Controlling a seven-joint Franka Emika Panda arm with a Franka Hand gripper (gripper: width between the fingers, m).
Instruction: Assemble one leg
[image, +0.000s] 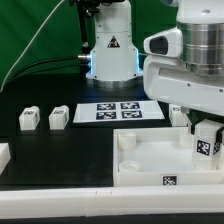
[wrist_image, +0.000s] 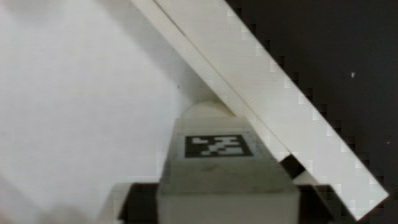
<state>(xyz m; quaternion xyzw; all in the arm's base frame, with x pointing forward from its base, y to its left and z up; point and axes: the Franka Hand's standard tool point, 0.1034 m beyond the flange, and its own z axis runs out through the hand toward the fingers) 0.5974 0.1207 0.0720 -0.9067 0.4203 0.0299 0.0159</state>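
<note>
My gripper (image: 206, 131) is shut on a leg (image: 207, 143), a small white block with a black-and-white tag facing the camera. I hold it upright over the near right corner of the large white tray (image: 150, 160) on the exterior view's right. In the wrist view the leg (wrist_image: 217, 160) sits between my dark fingers (wrist_image: 143, 203), with the gripper (wrist_image: 215, 203) above the tray floor (wrist_image: 80, 110) beside its raised rim (wrist_image: 249, 85). Whether the leg touches the tray cannot be told.
Two more legs (image: 29, 119) (image: 58, 117) stand on the black table at the exterior view's left. Another white part (image: 3, 155) lies at the left edge. The marker board (image: 112, 110) lies behind the tray, in front of the arm's base (image: 110, 55). A further white block (image: 178, 115) sits behind my arm.
</note>
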